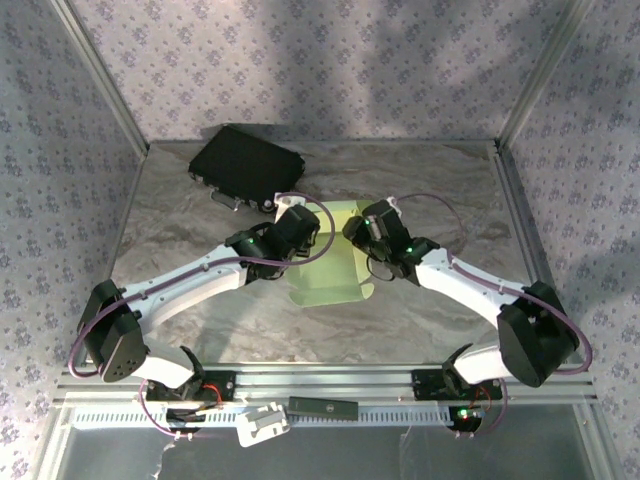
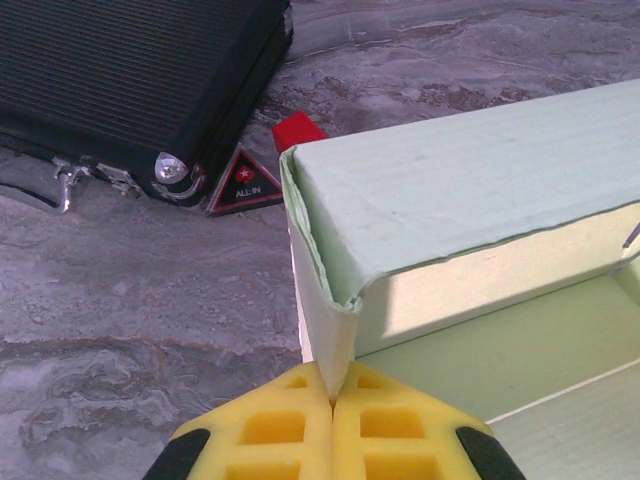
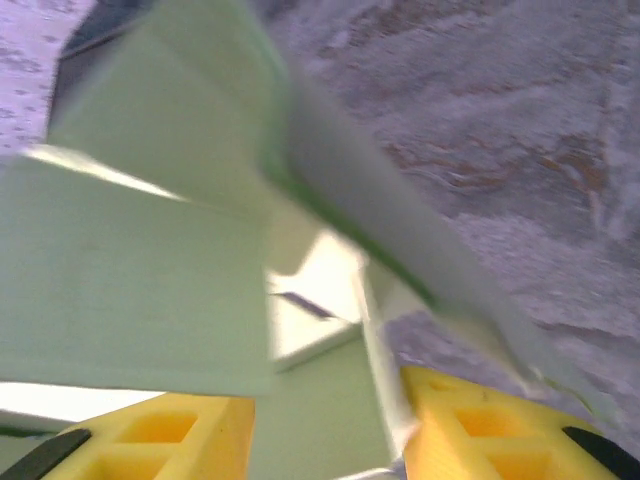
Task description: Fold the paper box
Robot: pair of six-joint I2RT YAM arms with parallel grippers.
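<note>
Now the left gripper (image 2: 332, 388) clamps a wall of the pale-green thin cardboard box (image 2: 460, 190), right gripper (image 3: 300, 410) spread apart; tugging might tear it.

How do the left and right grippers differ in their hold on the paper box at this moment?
The left gripper is shut, pinching the folded corner edge of the paper box. The right gripper stands open, with a flap of the box between its spread fingers. The left gripper works the box's left side, the right gripper its right side. Both have yellow fingers and are at the same box.
</note>
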